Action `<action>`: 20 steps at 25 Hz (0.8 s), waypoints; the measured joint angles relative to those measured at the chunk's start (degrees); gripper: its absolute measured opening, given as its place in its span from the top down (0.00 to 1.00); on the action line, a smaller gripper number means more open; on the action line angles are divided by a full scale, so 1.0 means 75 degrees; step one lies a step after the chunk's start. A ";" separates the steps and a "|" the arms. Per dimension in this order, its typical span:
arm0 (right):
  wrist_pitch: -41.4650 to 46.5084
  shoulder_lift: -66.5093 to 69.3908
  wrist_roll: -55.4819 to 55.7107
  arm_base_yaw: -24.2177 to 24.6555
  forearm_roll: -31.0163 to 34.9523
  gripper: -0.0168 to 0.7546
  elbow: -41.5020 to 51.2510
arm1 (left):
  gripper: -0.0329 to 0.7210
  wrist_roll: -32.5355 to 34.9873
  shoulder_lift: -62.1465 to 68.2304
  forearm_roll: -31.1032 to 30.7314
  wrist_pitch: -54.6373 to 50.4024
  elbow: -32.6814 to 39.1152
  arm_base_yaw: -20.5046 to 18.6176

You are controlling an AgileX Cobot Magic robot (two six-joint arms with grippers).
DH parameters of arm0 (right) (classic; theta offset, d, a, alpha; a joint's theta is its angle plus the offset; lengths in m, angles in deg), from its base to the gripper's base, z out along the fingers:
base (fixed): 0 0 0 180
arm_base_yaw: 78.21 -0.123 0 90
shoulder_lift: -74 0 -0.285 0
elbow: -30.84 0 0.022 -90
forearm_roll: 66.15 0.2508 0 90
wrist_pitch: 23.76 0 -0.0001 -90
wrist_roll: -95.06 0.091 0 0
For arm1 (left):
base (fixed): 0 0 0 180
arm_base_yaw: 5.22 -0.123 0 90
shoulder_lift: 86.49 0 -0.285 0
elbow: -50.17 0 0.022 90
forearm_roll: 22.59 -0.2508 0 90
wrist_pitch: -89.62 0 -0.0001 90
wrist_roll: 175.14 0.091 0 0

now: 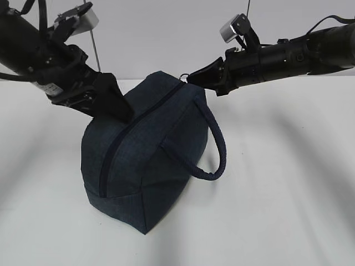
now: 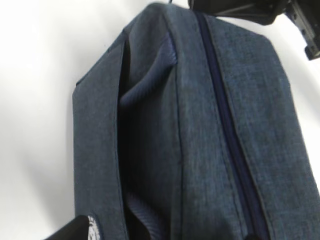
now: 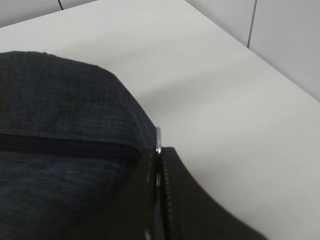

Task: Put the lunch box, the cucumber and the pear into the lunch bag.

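A: While the lunch bag (image 1: 147,158) stands in the middle of the white tabletop (image 1: 277,194), we see a plain pale wall behind it.

B: We agree. The bag is dark navy fabric, its zip (image 1: 138,124) shut along the top, one looped handle (image 1: 216,147) hanging off the right side.

A: And the tools?

B: Our right tool (image 1: 191,78) is pinched closed on the silver ring pull (image 3: 158,140) at the far end of the zip. Our left tool (image 1: 119,108) presses against the bag's upper left side.

A: How wide is it?

B: Our left tool is wide open; only a dark fingertip (image 2: 72,231) shows beside the fabric.
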 joint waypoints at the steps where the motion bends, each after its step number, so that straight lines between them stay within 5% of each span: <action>1: 0.0000 0.0000 0.0000 0.0000 0.0000 0.98 0.0000 | 0.27 -0.0009 0.0000 -0.0108 -0.0072 -0.0135 0.0000; 20: -0.0013 0.0000 0.0030 0.0011 0.0000 0.98 0.0000 | 0.31 -0.0246 0.0907 0.0091 0.0889 -0.1239 0.0000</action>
